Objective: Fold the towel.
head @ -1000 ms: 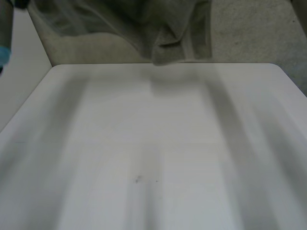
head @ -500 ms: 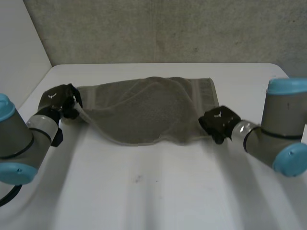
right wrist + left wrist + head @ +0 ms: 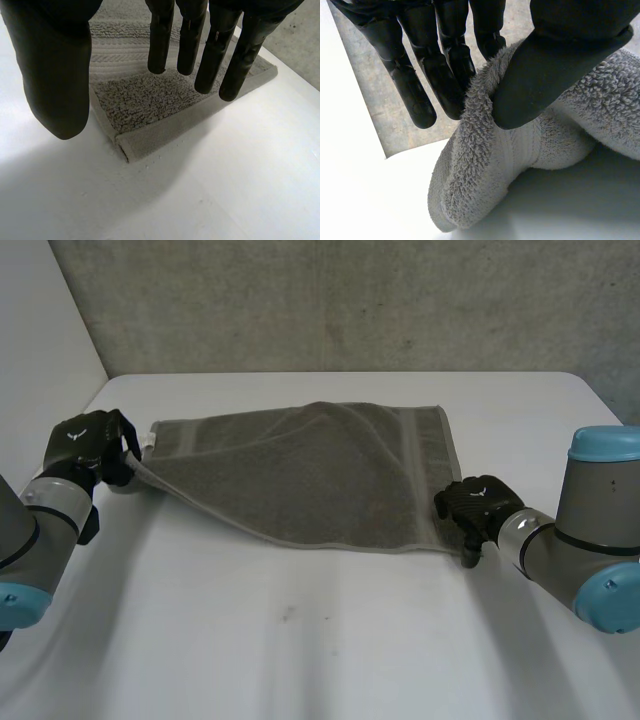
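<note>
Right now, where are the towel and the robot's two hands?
towel (image 3: 320, 480): head view, middle of the cloth.
left hand (image 3: 90, 443): head view, back of the hand.
right hand (image 3: 478, 502): head view, back of the hand.

My white counter (image 3: 300, 640) carries a single grey towel (image 3: 320, 480), spread across its far half, close to the far edge. The towel's left end is bunched up, and its near right corner lies flat.
</note>
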Controlling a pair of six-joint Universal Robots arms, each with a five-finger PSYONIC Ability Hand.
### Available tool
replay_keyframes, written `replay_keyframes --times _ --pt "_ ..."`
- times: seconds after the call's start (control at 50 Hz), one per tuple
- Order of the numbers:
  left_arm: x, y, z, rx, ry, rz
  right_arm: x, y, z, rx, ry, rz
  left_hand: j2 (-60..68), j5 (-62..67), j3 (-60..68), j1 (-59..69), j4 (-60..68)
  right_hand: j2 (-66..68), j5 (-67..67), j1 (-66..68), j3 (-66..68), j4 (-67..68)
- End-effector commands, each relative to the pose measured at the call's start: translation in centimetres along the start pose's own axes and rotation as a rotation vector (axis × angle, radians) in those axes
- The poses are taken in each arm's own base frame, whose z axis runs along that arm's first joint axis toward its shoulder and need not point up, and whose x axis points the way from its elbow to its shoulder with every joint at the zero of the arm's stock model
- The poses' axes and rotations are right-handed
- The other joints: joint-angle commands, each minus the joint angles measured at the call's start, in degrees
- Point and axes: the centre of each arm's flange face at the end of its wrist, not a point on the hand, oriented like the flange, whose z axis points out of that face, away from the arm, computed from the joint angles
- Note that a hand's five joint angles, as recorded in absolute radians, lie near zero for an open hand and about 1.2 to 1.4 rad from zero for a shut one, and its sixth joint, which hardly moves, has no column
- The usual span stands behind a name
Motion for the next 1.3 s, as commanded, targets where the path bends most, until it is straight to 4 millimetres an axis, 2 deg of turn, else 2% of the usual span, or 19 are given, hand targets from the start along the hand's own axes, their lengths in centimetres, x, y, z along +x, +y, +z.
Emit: replay_keyframes --times 0.02,0.2,0.34,0.64,0.68,0.74,0.78,0.8,0.82,0.9,1.16,1.18,1.22,1.24,1.26,1.28,1.3 --pt "-0.1 0.2 0.1 -0.006 0.000 0.001 0.1 0.6 0.3 -0.019 0.004 -0.010 10.2 11.6 10.3 11.9 10.1 -3.3 -1.2 -2.6 -3.1 -3.3" --pt "-0.1 0.3 0.1 -0.009 -0.001 0.002 0.7 1.0 0.9 -0.003 0.028 -0.009 10.2 11.6 10.3 11.9 10.1 0.7 2.8 1.4 1.0 0.7" --pt "-0.1 0.4 0.1 -0.009 -0.001 0.003 0.9 1.0 1.5 0.023 0.043 -0.012 10.2 11.6 10.3 11.9 10.1 10.3 12.4 11.0 10.6 10.3" --pt "-0.1 0.4 0.0 -0.012 -0.001 0.003 1.0 1.2 2.3 0.023 0.044 -0.009 10.2 11.6 10.3 11.9 10.1 15.5 17.6 16.2 15.8 15.5" --pt "-0.1 0.4 0.1 -0.009 -0.001 0.003 1.2 1.0 2.4 0.031 0.052 -0.003 10.2 11.6 10.3 11.9 10.1 25.9 28.0 26.6 26.2 25.9" --pt "-0.1 0.3 0.1 -0.009 0.001 0.003 1.4 0.9 2.5 0.038 0.061 -0.004 10.2 11.6 10.3 11.9 10.1 32.7 34.8 33.4 32.9 32.7" --pt "-0.1 0.3 0.1 -0.009 -0.001 0.003 2.6 0.6 2.5 0.053 0.100 0.001 10.2 11.6 10.3 11.9 10.1 46.2 48.3 47.0 46.5 46.2" --pt "-0.1 0.3 0.1 -0.009 0.001 0.003 2.6 0.6 2.5 0.053 0.100 0.001 10.2 11.6 10.3 11.9 10.1 46.3 48.4 47.0 46.6 46.3" --pt "-0.1 0.3 0.1 -0.009 0.001 0.003 3.0 0.2 2.4 0.064 0.117 0.007 10.2 11.6 10.3 11.9 10.1 50.6 52.7 51.3 50.8 50.6" --pt "-0.1 0.3 0.0 -0.009 0.001 0.003 3.8 -1.3 1.6 0.111 0.154 0.024 10.2 11.6 10.3 11.9 10.1 50.6 52.7 51.3 50.9 50.6" --pt "0.1 0.4 -0.9 -0.030 0.001 0.003 4.1 -2.7 -0.2 0.116 0.152 -0.017 10.2 11.6 10.3 11.9 10.1 50.6 52.7 51.3 50.9 50.6" --pt "0.1 0.6 -1.4 -0.047 0.001 0.007 4.1 -2.7 -0.2 0.115 0.152 -0.017 10.2 11.6 10.3 11.9 10.1 50.6 52.7 51.3 50.9 50.6" --pt "0.2 0.8 -2.1 -0.068 0.002 0.011 3.8 -2.8 -2.1 0.033 0.105 -0.081 10.2 11.6 10.3 11.9 10.1 50.6 52.7 51.3 50.9 50.6" --pt "0.4 1.0 -3.0 -0.092 0.005 0.008 3.8 -2.8 -2.1 0.032 0.105 -0.081 10.2 11.6 10.3 11.9 10.1 50.6 52.7 51.3 50.9 50.6" --pt "0.4 1.0 -3.0 -0.093 0.005 0.008 4.2 -2.5 -3.1 -0.024 0.085 -0.119 10.2 11.6 10.3 11.9 10.1 50.6 52.7 51.3 50.9 50.6" --pt "0.5 1.0 -4.0 -0.121 0.005 0.007 4.8 -1.8 -4.2 -0.100 0.064 -0.152 10.2 11.6 10.3 11.9 10.1 50.6 52.7 51.3 50.9 50.6" --pt "0.7 0.9 -5.3 -0.153 0.010 0.010 4.8 -1.8 -4.2 -0.101 0.064 -0.152 10.2 11.6 10.3 11.9 10.1 50.6 52.7 51.3 50.9 50.6"
